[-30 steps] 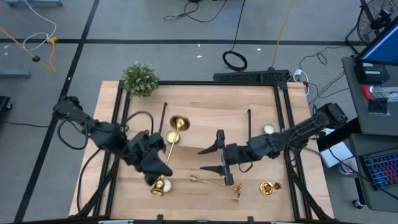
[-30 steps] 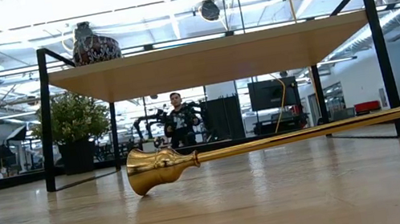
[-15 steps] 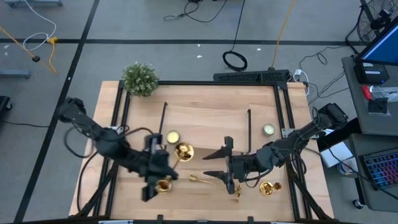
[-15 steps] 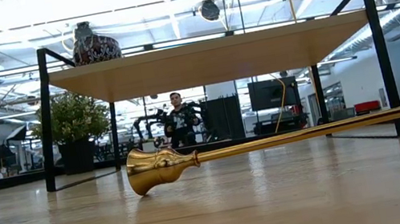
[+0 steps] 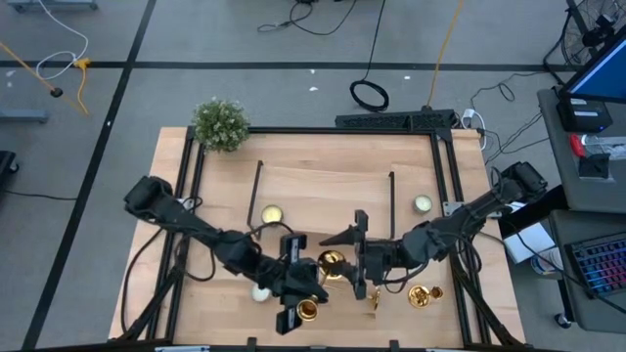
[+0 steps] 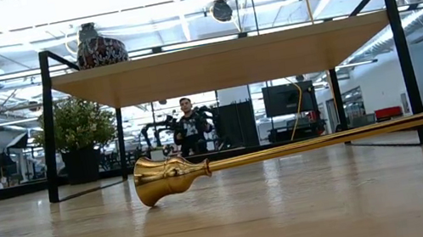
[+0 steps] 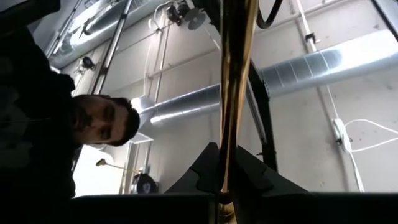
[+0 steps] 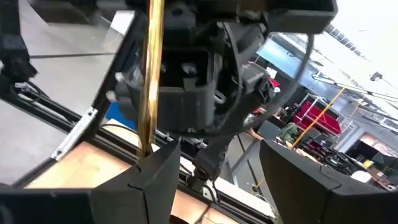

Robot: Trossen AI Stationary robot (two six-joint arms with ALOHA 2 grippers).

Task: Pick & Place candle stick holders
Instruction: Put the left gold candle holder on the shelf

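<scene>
My left gripper (image 5: 305, 293) has its fingers clenched on a gold candle stick holder (image 5: 331, 264), carried off the worktop (image 5: 323, 186) near 6 o'clock so I can stand it up; its stem (image 7: 234, 93) runs straight out past the wrist. My right gripper (image 5: 344, 256) sits just beside it at 3 o'clock, fingers (image 8: 155, 180) spread and empty, probably ready to steady it. A second holder (image 6: 286, 151) lies flat on the worktop, a third (image 5: 424, 294) near 4 o'clock.
</scene>
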